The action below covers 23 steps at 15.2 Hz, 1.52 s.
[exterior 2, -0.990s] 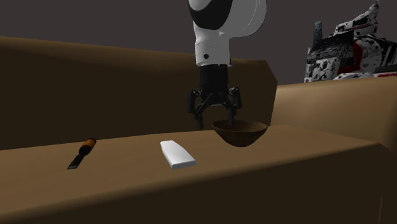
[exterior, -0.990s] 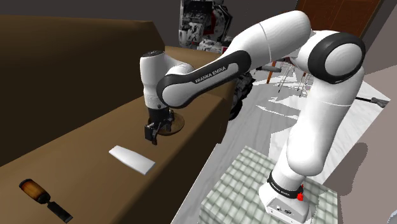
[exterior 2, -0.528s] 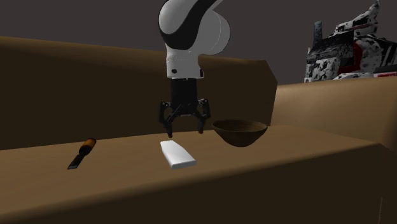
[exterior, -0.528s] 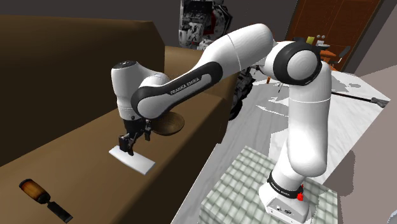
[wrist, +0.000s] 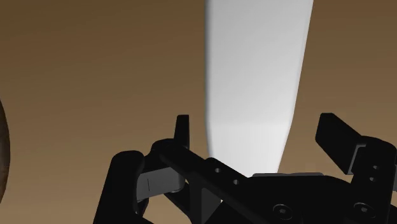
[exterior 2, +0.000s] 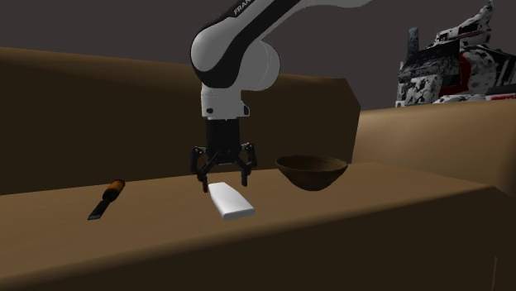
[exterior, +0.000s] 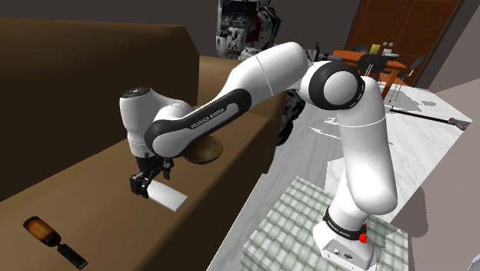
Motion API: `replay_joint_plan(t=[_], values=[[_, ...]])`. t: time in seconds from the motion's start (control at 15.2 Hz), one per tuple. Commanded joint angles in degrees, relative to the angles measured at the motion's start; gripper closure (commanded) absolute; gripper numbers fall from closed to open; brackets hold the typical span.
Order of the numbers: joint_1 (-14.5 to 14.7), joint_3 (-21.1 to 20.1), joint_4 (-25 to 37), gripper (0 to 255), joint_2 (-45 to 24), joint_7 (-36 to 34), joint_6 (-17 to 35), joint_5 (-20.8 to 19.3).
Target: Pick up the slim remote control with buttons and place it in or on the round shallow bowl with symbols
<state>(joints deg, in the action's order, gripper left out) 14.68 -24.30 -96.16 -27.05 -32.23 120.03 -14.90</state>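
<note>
The end effector [exterior 2: 224, 183] is seen released, its two fingers [wrist: 182, 130] spread apart and clasping nothing. The remote [exterior 2: 230, 201] is found lying flat on the brown sofa seat, drawn plain white, just below the end effector. In the wrist view, one end of the remote [wrist: 257, 76] is framed between the spread fingers without being touched, and its long axis runs straight away from the end effector [wrist: 258, 127], crosswise to the line between the fingers. A closing across the narrow width is therefore judged possible once the end effector is lowered a little further. The bowl [exterior 2: 311, 171], dark brown, stands near the remote toward the second exterior view's right, and is judged the place for the later drop.

"FRANKA EMIKA" can be read in the lettering [exterior: 201, 121] on the arm [exterior: 254, 85]. No buttons or writing can be made out on the remote, and no symbols on the bowl.
</note>
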Motion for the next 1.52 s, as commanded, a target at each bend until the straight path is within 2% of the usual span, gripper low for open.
replay_joint_plan(t=[0.0,0.59,0.66,1.25,1.45], values=[[0.11,0.23,-0.58,0,-0.76,-0.28,1.3,-0.43],[0.19,0.41,-0.97,0,-1.33,-0.48,2.22,-0.74],[0.19,0.41,-0.97,255,-1.33,-0.48,2.22,-0.74],[0.19,0.41,-0.99,255,-1.33,-0.48,2.23,-0.74],[0.01,0.08,-0.19,255,-0.25,-0.06,0.45,-0.14]])
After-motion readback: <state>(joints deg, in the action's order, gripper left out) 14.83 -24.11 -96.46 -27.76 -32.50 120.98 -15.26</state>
